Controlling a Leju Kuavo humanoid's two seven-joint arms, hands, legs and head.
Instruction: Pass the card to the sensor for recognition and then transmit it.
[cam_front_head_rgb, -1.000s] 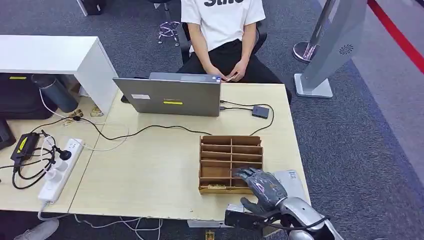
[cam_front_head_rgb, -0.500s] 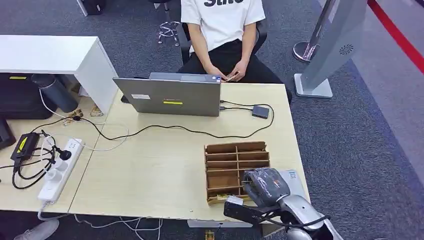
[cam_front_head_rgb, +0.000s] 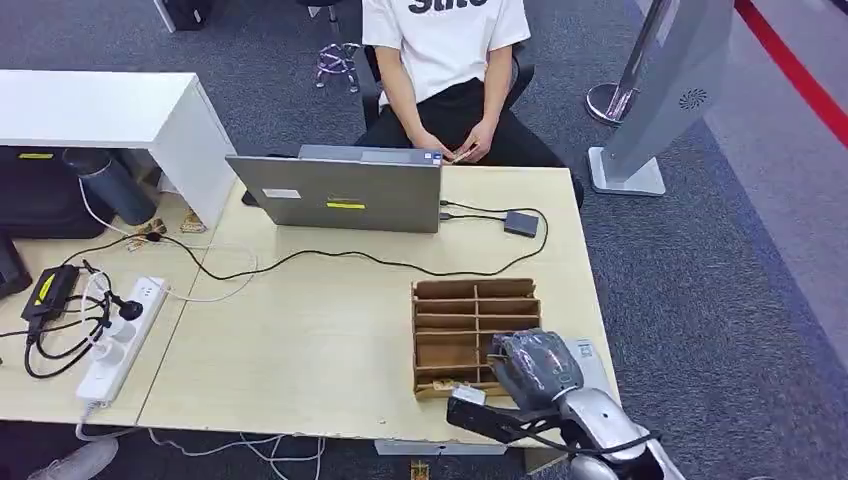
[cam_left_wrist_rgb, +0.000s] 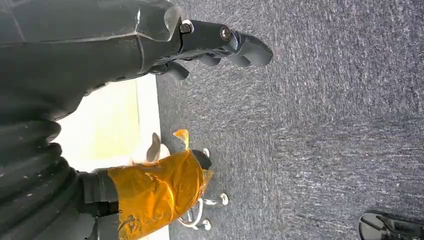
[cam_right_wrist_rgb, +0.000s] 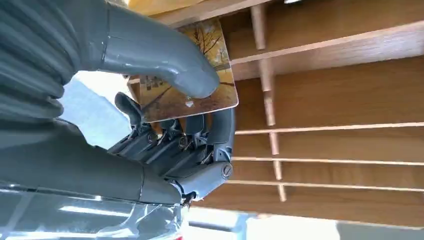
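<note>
Between the wooden organizer (cam_front_head_rgb: 476, 338) at lower centre-right and the black sensor (cam_front_head_rgb: 520, 223) above it lies bare tabletop (cam_front_head_rgb: 300, 330), crossed by a cable (cam_front_head_rgb: 470, 268), with the laptop (cam_front_head_rgb: 340, 192) upper-centre.

Glossy card (cam_right_wrist_rgb: 187, 80), matt wooden organizer (cam_front_head_rgb: 475, 335)

- An office, by the look of it.
- Grey carpet floor (cam_front_head_rgb: 700, 300) runs all round the pale wooden surface (cam_front_head_rgb: 300, 330).
- A laptop (cam_front_head_rgb: 340, 195) stands at the far edge, with a power strip (cam_front_head_rgb: 120, 335) and cables.
- A person (cam_front_head_rgb: 445, 60) sits on a chair behind it.
</note>
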